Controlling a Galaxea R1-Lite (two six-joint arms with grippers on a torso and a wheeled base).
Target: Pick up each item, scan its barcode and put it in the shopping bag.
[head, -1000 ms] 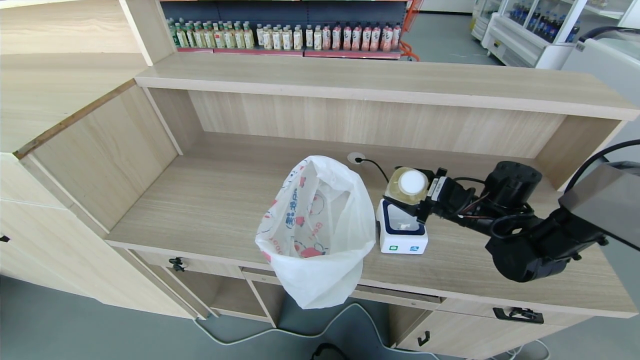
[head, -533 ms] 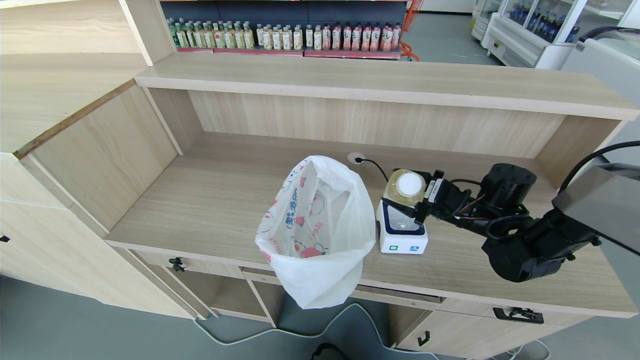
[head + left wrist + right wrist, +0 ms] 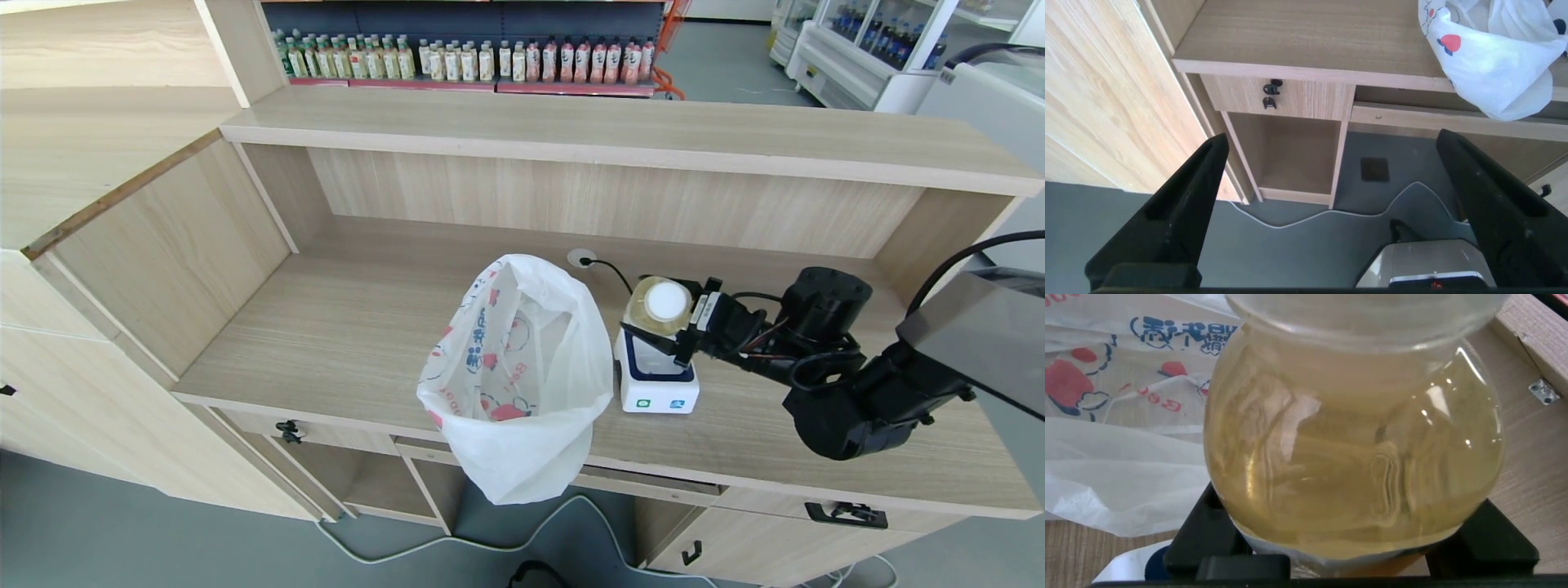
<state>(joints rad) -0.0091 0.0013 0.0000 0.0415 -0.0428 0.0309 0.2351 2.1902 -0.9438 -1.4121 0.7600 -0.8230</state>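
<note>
My right gripper (image 3: 665, 320) is shut on a bottle (image 3: 660, 306) of pale yellow drink with a white cap, held just over the white barcode scanner (image 3: 655, 384) on the counter. The right wrist view has the bottle (image 3: 1360, 457) up close, with black fingers (image 3: 1486, 539) on both sides of its body and the scanner (image 3: 1139, 567) below. The white shopping bag (image 3: 522, 367) with red and blue print stands open just left of the scanner and hangs over the counter's front edge. My left gripper (image 3: 1339, 204) is low beside the counter, its fingers spread wide with nothing between them.
A black cable runs from the scanner to a round port (image 3: 581, 258) at the back of the wooden counter (image 3: 351, 327). A raised shelf (image 3: 620, 135) overhangs the back. Drawers with black handles (image 3: 1270, 91) sit under the counter. Bare countertop lies left of the bag.
My right gripper has shifted the bottle slightly left and towards the front over the scanner. The bag and scanner stayed put.
</note>
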